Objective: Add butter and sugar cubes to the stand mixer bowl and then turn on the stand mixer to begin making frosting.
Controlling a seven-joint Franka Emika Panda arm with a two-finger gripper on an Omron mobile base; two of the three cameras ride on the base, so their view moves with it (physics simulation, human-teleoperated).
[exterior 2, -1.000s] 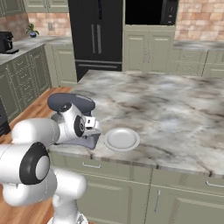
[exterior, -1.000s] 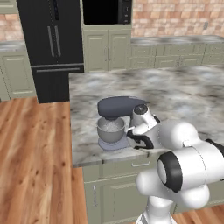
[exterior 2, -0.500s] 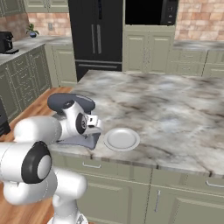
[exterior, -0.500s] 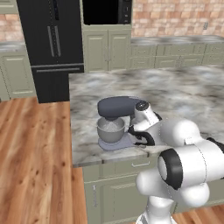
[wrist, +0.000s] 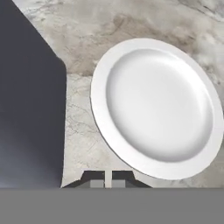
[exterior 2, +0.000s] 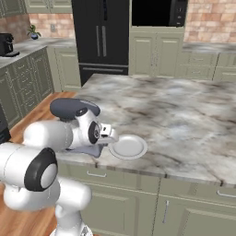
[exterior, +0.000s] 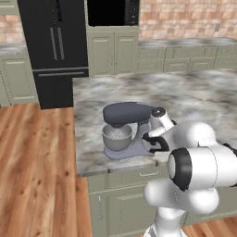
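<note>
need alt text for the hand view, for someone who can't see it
An empty white plate lies on a marbled grey countertop, seen from above. The shut gripper shows at the bottom edge just below the plate's rim, and the stand mixer forms a dark slate-grey mass along the left side.

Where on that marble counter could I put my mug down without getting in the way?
Bare marble counter spreads behind and right of the white plate, toward the back cabinets. The near left corner is crowded: stand mixer, plate and gripper sit close together.
</note>
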